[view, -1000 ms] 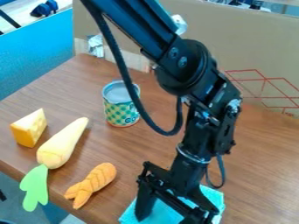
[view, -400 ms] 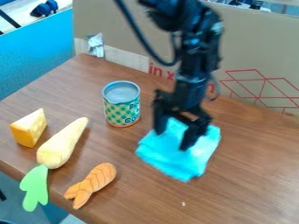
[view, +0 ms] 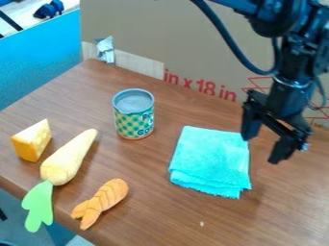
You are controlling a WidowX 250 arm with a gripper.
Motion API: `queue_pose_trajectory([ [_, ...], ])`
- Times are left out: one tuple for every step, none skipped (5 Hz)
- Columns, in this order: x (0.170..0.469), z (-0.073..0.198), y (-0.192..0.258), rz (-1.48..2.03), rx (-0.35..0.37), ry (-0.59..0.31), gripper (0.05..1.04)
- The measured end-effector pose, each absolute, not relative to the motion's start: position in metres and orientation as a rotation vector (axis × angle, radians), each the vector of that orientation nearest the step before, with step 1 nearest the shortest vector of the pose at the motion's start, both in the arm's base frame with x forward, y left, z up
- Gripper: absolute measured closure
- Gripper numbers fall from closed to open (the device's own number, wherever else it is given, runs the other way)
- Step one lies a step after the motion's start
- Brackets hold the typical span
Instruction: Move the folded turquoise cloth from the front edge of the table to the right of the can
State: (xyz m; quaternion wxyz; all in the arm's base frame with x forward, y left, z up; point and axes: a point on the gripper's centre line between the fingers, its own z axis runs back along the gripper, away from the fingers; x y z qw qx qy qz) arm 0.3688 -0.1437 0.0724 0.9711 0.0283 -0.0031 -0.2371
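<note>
Cloth (view: 210,158) now beside open pincer (view: 261,149)

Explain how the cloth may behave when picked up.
The cloth would probably sag, since it looks like soft fabric. It may partly unfold if only the top layer is pinched, as its near edge shows stacked layers. Its fuzzy surface suggests it should not slip easily.
</note>
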Motion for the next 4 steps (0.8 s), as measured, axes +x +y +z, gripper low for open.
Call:
queue_pose_trajectory([
  [0.366, 0.073, -0.147, -0.497, 0.072, 0.001, 0.082],
  [0.353, 0.087, -0.136, -0.472, 0.089, -0.013, 0.082],
  [0.333, 0.128, -0.114, -0.412, 0.118, -0.102, 0.082],
  [0.308, 0.132, -0.089, -0.322, 0.128, -0.084, 0.082],
])
